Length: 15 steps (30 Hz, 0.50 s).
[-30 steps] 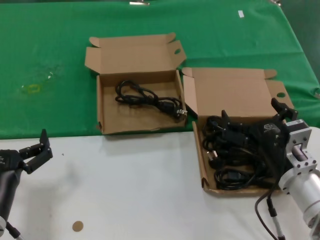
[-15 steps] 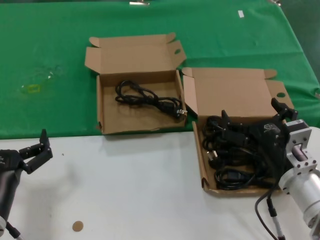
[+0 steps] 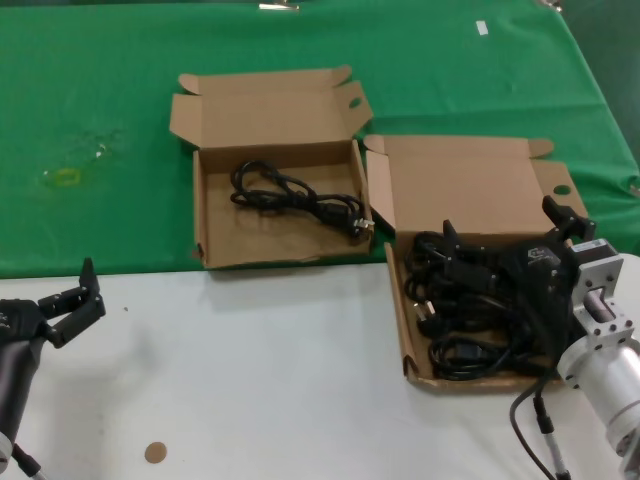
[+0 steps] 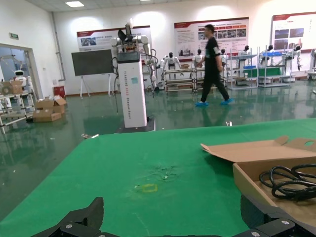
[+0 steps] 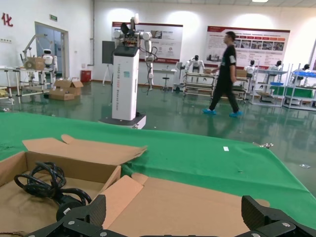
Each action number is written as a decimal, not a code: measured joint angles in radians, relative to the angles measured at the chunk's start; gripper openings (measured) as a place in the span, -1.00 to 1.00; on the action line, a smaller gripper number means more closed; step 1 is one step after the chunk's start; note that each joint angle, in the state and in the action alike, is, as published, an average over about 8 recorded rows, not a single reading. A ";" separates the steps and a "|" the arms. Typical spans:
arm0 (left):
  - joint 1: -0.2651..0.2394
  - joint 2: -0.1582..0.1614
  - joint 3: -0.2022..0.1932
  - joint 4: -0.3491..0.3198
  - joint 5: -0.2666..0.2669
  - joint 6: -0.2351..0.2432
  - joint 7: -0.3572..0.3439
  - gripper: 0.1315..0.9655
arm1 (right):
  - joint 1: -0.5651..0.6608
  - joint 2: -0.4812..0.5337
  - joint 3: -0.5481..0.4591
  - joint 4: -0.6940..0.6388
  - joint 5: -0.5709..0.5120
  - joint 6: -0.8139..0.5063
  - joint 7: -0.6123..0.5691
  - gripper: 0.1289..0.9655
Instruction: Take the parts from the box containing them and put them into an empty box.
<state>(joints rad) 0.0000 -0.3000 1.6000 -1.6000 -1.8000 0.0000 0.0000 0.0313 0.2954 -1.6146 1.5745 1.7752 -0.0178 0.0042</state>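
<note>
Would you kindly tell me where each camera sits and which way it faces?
Head view: high, looking down at both boxes; left claw and right claw show.
Left wrist view: low, facing the hall; its fingertips show.
Right wrist view: low over the right box; fingertips.
Both wrist views share the left box's cable.

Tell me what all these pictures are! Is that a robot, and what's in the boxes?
Yes, it is a robot with two arms. One picture looks down from its head; the other two come from little cameras on its wrists, looking across the table into a big hall.

Each arm ends in a grabbing tool. The left tool waits open over the white table, holding nothing. The right tool is open over the right box, which is full of tangled black cables. The left box on the green cloth has one cable inside.
</note>
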 joint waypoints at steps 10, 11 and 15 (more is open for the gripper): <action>0.000 0.000 0.000 0.000 0.000 0.000 0.000 1.00 | 0.000 0.000 0.000 0.000 0.000 0.000 0.000 1.00; 0.000 0.000 0.000 0.000 0.000 0.000 0.000 1.00 | 0.000 0.000 0.000 0.000 0.000 0.000 0.000 1.00; 0.000 0.000 0.000 0.000 0.000 0.000 0.000 1.00 | 0.000 0.000 0.000 0.000 0.000 0.000 0.000 1.00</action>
<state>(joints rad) 0.0000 -0.3000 1.6000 -1.6000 -1.8000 0.0000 0.0000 0.0313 0.2954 -1.6146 1.5745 1.7752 -0.0178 0.0042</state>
